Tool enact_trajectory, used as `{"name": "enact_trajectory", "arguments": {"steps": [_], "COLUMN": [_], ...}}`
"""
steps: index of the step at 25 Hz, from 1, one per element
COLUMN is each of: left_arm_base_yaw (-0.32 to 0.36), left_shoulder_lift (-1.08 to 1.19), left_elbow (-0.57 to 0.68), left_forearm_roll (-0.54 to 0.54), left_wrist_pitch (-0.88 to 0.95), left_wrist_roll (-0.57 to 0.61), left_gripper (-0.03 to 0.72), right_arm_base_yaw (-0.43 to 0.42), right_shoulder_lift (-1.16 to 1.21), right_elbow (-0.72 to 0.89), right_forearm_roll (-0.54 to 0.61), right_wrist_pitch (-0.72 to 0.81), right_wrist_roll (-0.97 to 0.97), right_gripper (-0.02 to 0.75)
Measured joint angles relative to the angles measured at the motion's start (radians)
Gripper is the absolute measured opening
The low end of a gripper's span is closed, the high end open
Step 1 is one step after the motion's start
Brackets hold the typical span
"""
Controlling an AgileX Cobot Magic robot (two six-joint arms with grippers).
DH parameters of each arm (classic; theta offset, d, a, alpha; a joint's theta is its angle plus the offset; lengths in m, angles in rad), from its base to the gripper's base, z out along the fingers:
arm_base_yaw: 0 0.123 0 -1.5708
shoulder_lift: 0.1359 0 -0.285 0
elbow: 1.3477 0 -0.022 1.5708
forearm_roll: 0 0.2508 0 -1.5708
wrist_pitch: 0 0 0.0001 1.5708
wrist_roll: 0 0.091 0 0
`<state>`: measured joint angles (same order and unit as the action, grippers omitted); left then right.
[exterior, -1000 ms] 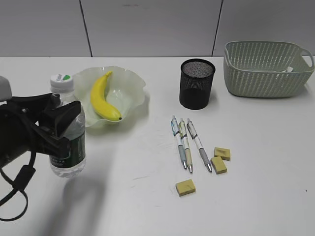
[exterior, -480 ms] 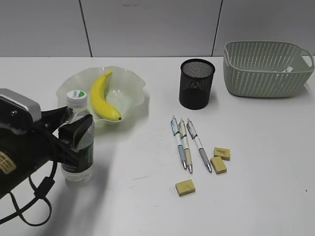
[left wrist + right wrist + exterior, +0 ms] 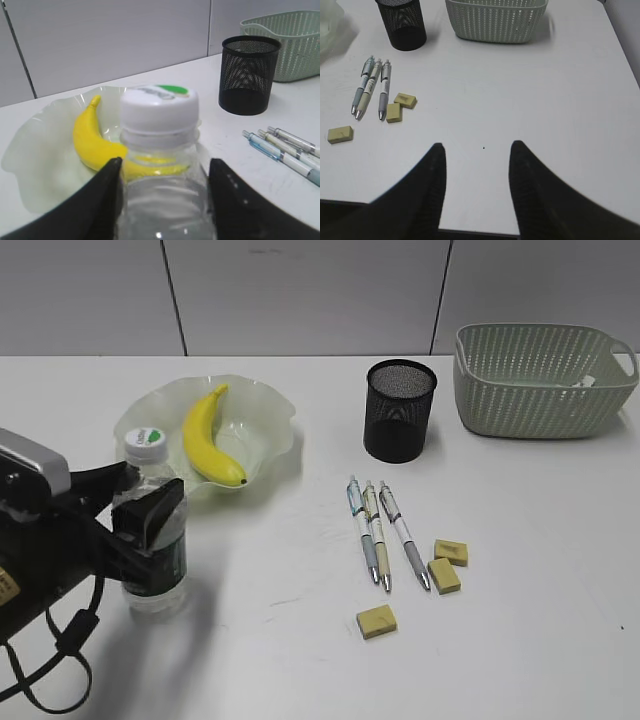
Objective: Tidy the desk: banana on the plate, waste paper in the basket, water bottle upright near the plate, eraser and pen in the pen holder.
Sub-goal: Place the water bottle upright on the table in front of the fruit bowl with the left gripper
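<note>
The water bottle [image 3: 150, 540] stands upright on the desk [image 3: 300, 660], just in front of the plate [image 3: 272, 405]. My left gripper [image 3: 148, 522] is opening around the water bottle, one jaw on each side of its body [image 3: 165, 200] below the white cap [image 3: 159, 107]. The banana [image 3: 208, 435] lies in the plate [image 3: 40, 150]. Three pens [image 3: 385, 530] and three yellow erasers [image 3: 377, 621] lie on the desk in front of the pen holder [image 3: 400, 410]. The waste paper [image 3: 585, 382] shows inside the basket [image 3: 530, 390]. My right gripper [image 3: 477, 150] is open and empty.
The pen holder [image 3: 402, 22] and the basket [image 3: 495, 20] stand along the back of the desk. The pens [image 3: 370, 87] and erasers [image 3: 394, 112] lie left of my right gripper, which hangs over the desk's front edge [image 3: 480, 231].
My left gripper has brought the bottle down and to the right, from held in the air to standing on the desk by the plate. The rest has not moved.
</note>
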<state>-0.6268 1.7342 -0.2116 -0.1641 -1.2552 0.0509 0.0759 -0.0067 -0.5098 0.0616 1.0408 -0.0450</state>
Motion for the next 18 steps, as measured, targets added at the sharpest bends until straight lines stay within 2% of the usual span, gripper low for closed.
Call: {"name": "enact_trajectory", "arguments": {"steps": [5,9,12,14,18], "left_arm_base_yaw": [0.000,0.000,0.000,0.001,0.033], "left_shoulder_lift": [-0.072,-0.174,-0.316,-0.442,-0.723], "left_elbow": [0.018,0.019,0.017,-0.008,-0.182], "left_forearm_roll": [0.005,0.017,-0.020,-0.058,-0.079], "left_wrist_pitch": [0.040,0.044,0.150,0.364,0.990], "left_wrist_roll": [-0.005,-0.007,-0.007,-0.006,0.081], "left_gripper": [0.536,0.572,0.552,0.529,0.515], "right_arm_base_yaw": [0.000,0.000,0.000,0.000,0.000], "right_shoulder_lift": [0.000,0.000,0.000,0.000,0.000], "right_elbow": [0.000,0.000,0.000,0.000,0.000], "right_forearm_roll": [0.000,0.000,0.000,0.000,0.000], "right_wrist_pitch": [-0.001,-0.001,-0.001,-0.001,-0.001], "right_wrist_roll": [0.000,0.000,0.000,0.000,0.000], "right_gripper": [0.339,0.339,0.339,0.339,0.339]}}
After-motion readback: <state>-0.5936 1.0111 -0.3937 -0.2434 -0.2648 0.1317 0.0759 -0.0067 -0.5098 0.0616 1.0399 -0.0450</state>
